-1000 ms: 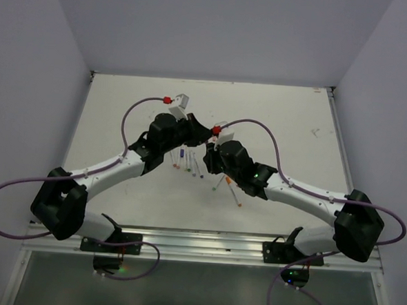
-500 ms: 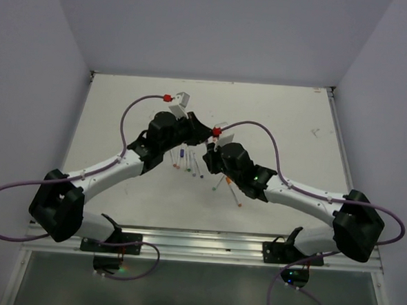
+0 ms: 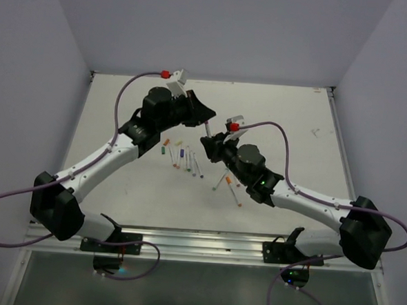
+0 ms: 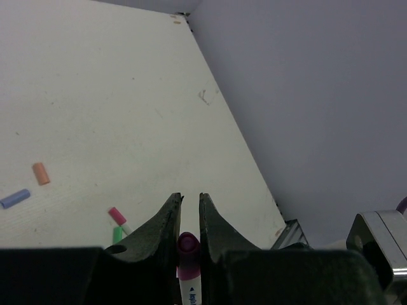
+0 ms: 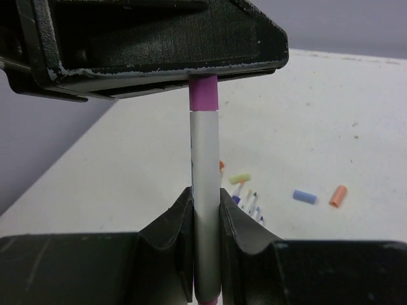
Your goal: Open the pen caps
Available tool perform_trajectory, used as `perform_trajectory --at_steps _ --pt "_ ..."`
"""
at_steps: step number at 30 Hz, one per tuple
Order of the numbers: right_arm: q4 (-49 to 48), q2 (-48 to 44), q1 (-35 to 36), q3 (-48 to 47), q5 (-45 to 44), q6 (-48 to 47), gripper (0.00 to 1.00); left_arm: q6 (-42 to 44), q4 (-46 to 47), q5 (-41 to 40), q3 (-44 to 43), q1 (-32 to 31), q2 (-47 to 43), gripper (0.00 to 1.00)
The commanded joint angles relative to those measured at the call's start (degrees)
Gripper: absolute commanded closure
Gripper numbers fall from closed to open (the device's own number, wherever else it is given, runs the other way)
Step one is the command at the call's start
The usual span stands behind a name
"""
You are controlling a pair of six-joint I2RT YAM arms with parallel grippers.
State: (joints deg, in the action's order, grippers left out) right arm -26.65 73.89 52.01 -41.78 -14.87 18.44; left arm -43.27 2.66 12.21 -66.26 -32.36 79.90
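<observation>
Right wrist, right claw (image 5: 205, 196) clamping pen barrel (image 5: 205, 152), left claw (image 4: 189, 204) pinching its purple cap (image 5: 204, 93)

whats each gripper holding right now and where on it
Both hold one pen: the right gripper clamps it on the white barrel, and the left gripper clamps its purple cap.

The top external camera looks down from above and behind the arm bases (image 3: 111, 242) over the whole table (image 3: 295, 130). Wrist cameras sit close behind the left gripper (image 4: 190, 197) and right gripper (image 5: 205, 190), sharing the purple-capped pen (image 5: 205, 140).
</observation>
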Motion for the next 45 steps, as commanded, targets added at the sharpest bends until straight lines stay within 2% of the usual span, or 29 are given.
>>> perform_trajectory --at_steps 1,10,14,18,21,27,32,40,45 --pt "17.95 1.61 1.25 7.50 3.09 1.43 1.00 4.85 19.85 -17.55 -13.71 7.48 -3.43 1.00" --pt "16.20 4.42 1.60 8.20 5.12 1.43 1.00 7.06 20.64 -24.24 -22.86 8.89 -3.35 1.00" --pt "15.41 3.90 1.69 8.56 5.29 1.25 1.00 5.39 20.64 -24.34 -25.93 10.12 -2.64 1.00" --pt "16.54 0.83 1.87 7.16 4.94 0.46 1.00 6.08 16.86 -22.93 -28.49 10.91 -2.02 1.00" --pt "18.04 -0.67 1.78 4.78 4.07 -0.15 1.00 7.23 13.61 -21.88 -24.99 11.44 -3.95 1.00" --pt "20.76 2.48 1.69 -0.75 -0.32 1.07 1.00 7.14 8.51 -16.52 -9.09 13.02 -8.96 1.00" --pt "20.68 8.28 1.08 -5.41 -2.27 1.60 1.00 8.02 4.55 -10.37 4.17 13.46 -11.86 1.00" --pt "21.64 18.56 -2.26 -11.65 -3.93 7.05 1.00 6.88 3.06 -4.13 20.09 13.46 -16.00 1.00" --pt "21.12 24.71 -3.58 -13.68 -1.83 8.98 0.92 6.00 4.11 -2.28 26.00 13.46 -17.32 1.00"
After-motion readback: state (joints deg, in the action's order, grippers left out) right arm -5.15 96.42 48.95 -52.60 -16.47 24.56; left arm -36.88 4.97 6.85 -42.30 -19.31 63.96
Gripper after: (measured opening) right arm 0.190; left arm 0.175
